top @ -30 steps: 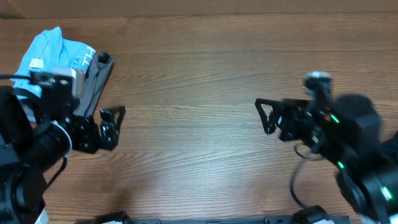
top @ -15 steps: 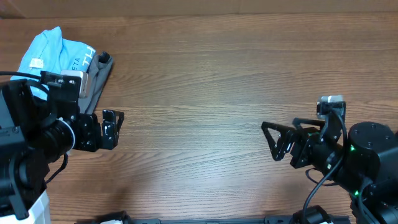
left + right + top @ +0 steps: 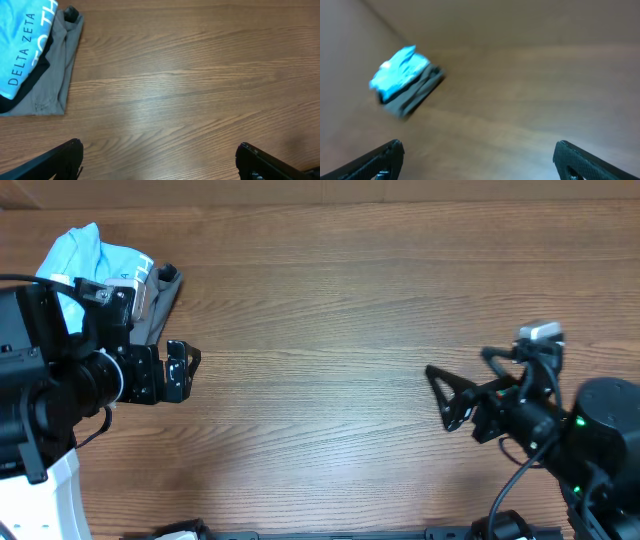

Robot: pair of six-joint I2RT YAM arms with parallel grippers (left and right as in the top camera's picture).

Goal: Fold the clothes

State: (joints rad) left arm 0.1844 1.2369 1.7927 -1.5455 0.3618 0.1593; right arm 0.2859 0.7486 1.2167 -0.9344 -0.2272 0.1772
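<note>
The clothes lie in a folded stack at the table's far left: a light-blue T-shirt (image 3: 85,255) with white lettering on top, a black layer and a grey garment (image 3: 158,305) beneath. The stack also shows in the left wrist view, blue T-shirt (image 3: 22,47) over grey garment (image 3: 47,85), and blurred in the right wrist view (image 3: 402,80). My left gripper (image 3: 185,370) is open and empty, right of the stack, over bare wood (image 3: 160,155). My right gripper (image 3: 443,395) is open and empty at the right side (image 3: 477,155).
The brown wooden table (image 3: 320,310) fills the view. Both arm bodies stand near the front corners, the left arm (image 3: 50,380) partly covering the stack's near side.
The right arm has pulled back toward the front right. The left gripper has lowered slightly and turned, its arm now covering more of the stack.
</note>
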